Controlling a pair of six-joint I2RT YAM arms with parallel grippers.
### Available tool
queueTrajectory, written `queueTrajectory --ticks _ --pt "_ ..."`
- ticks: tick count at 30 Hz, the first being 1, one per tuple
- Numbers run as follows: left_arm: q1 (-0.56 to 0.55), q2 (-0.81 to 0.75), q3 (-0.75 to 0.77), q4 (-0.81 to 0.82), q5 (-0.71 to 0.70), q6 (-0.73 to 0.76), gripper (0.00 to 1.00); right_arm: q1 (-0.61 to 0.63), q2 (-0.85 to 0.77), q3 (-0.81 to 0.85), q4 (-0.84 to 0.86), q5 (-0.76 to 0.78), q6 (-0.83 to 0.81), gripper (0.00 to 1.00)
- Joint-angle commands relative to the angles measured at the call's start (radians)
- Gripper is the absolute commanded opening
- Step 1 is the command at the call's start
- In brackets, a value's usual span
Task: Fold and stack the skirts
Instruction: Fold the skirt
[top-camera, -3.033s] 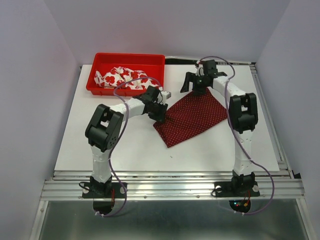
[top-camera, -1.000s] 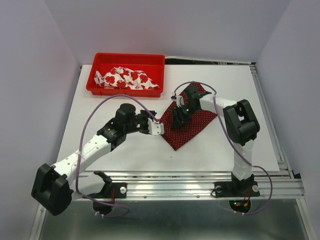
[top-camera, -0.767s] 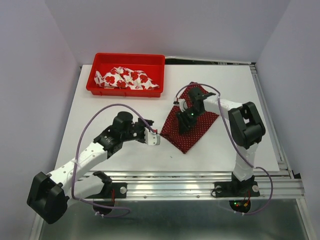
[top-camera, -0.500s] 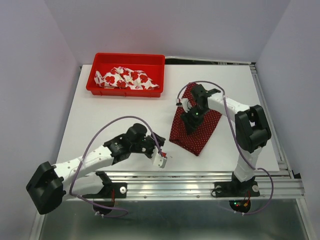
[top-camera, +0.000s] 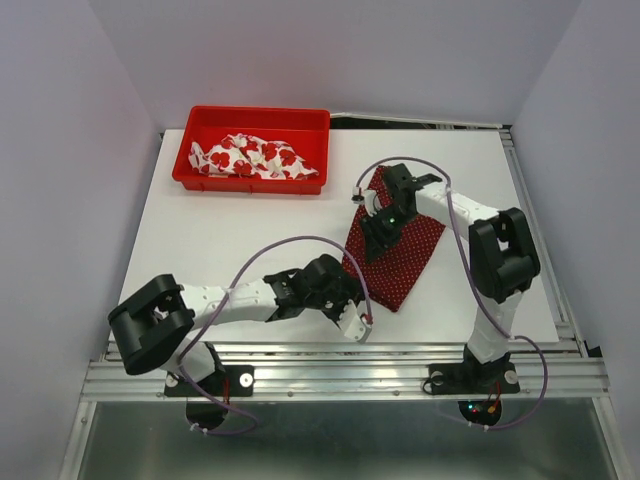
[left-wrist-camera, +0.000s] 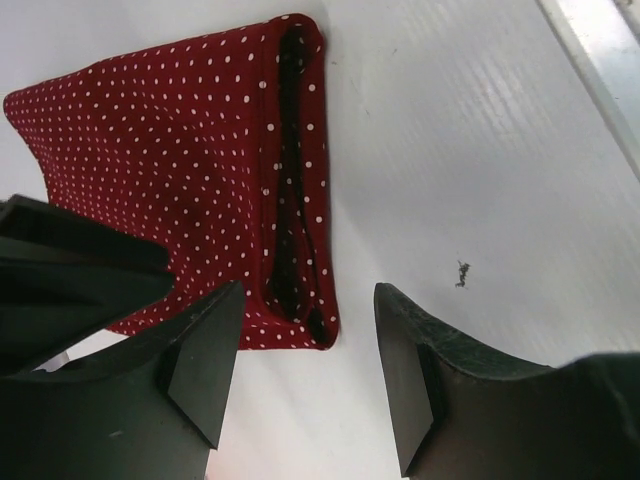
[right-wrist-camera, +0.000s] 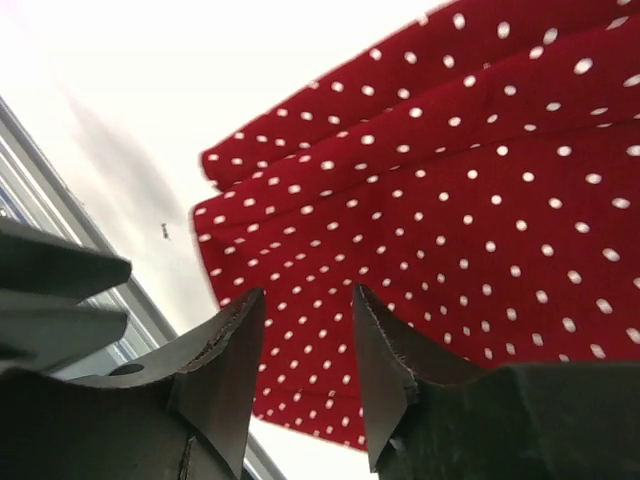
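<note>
A white table (top-camera: 220, 250) carries the whole scene, with two arms reaching over it from its near edge. The top view alone shows the red plastic tray (top-camera: 250, 185) at the table's far-left corner. The white skirt with red flowers (top-camera: 250, 157) lies crumpled inside the tray, well apart from both arms.

The dark red polka-dot skirt (top-camera: 410, 265) lies flat on the table, right of centre. Its long side is tilted, and its lowest corner points toward the near edge.

The left gripper (top-camera: 355, 322) sits low, just beside that near corner. The right gripper (top-camera: 385, 222) is over the skirt's far-left part.

The left wrist camera gives what the overhead shot cannot. It shows a doubled edge running along one side of the skirt (left-wrist-camera: 170, 170), with a dark gap where the layers part. It also shows a small dark speck on the bare table nearby. The left gripper (left-wrist-camera: 310, 295) has its jaws spread wide and holds nothing. The skirt's corner and bare table show between them.

From the right wrist, the skirt (right-wrist-camera: 480, 200) fills most of the view in soft overlapping folds, with the table's metal edge rail at the left. The right gripper (right-wrist-camera: 307, 295) has its jaws partly apart with no cloth pinched between them. Whether the tips touch the fabric cannot be told.
</note>
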Motion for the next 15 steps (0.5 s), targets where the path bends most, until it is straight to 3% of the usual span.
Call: queueTrajectory --ticks 1,15 --pt "-0.026 0.026 0.021 0.119 -0.062 0.008 0.67 -0.02 0.074 -0.024 0.034 -0.069 0.041 0.45" --pt "-0.028 0.219 0.04 0.244 -0.115 0.026 0.7 -0.029 0.191 -0.055 0.075 -0.118 0.057 0.41"
